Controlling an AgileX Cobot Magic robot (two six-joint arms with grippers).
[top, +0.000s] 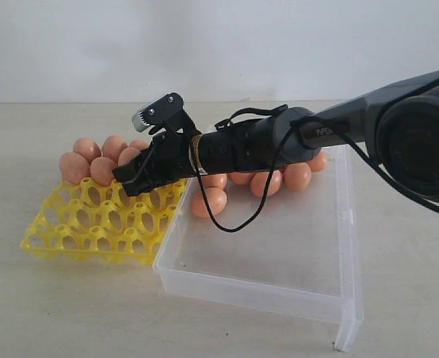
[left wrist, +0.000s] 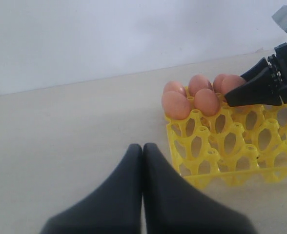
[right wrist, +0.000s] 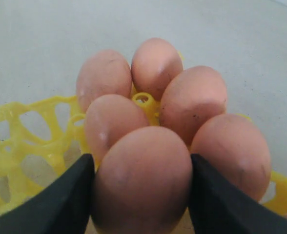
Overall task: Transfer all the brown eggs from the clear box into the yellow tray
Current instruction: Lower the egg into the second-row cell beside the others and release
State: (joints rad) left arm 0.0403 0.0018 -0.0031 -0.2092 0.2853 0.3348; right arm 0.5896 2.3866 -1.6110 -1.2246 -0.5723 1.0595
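Five smooth orange-brown oval eggs (top: 104,171) sit packed together, touching, in the far corner cups of the bright yellow openwork plastic egg tray (top: 85,235). A sixth egg (right wrist: 142,180) is clasped in the right gripper (top: 134,177) just beside them. Several more eggs (top: 268,183) cluster along the far end of the shallow transparent plastic box (top: 279,287), just beside the tray.

Soft even light, fg blurry

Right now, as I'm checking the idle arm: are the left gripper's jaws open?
No: the left wrist view shows the left gripper with its jaws pressed together, no gap between them.
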